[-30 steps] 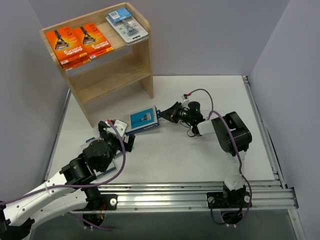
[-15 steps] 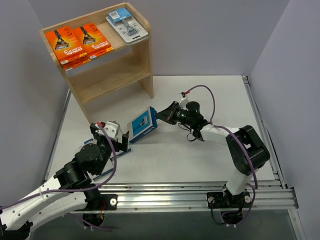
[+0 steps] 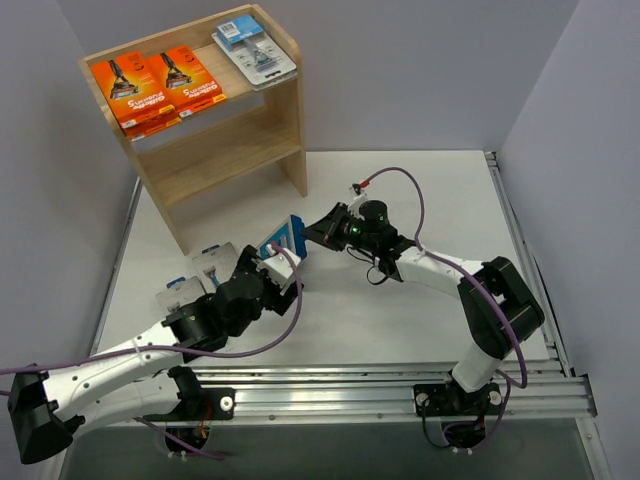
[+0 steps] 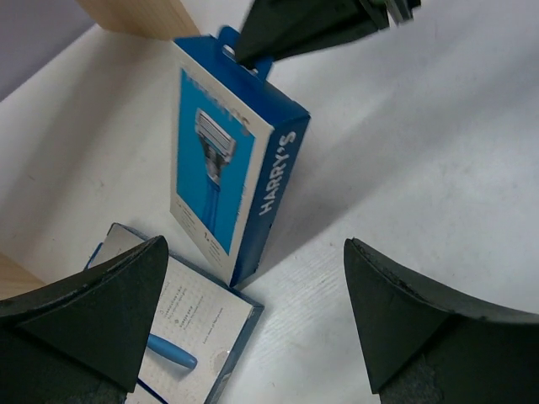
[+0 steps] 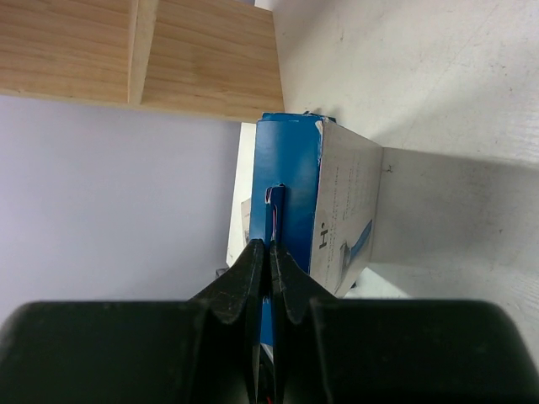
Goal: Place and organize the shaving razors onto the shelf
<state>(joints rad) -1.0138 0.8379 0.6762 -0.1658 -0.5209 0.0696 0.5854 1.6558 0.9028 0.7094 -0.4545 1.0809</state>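
Observation:
My right gripper (image 3: 308,231) is shut on the hang tab of a grey-and-blue razor box (image 3: 284,240) and holds it tilted upright, its lower end on the table. The right wrist view shows the fingers (image 5: 271,248) pinching that tab on the box (image 5: 290,160). My left gripper (image 3: 281,268) is open and empty just in front of the box, which shows in its view (image 4: 226,181) between the spread jaws (image 4: 253,316). The wooden shelf (image 3: 285,95) carries two orange boxes (image 3: 160,85) and a clear blister pack (image 3: 255,50) on its top tier.
Another grey-and-blue razor pack (image 4: 181,337) lies flat on the table beside the held box. More flat packs (image 3: 190,285) lie left of my left arm. The shelf's lower tier (image 3: 215,150) holds nothing. The table's metal rail (image 3: 400,385) runs along the near edge.
My right gripper has raised the blue box from lying flat to standing on end and shifted it left. My left arm has swung right and forward, up to the box.

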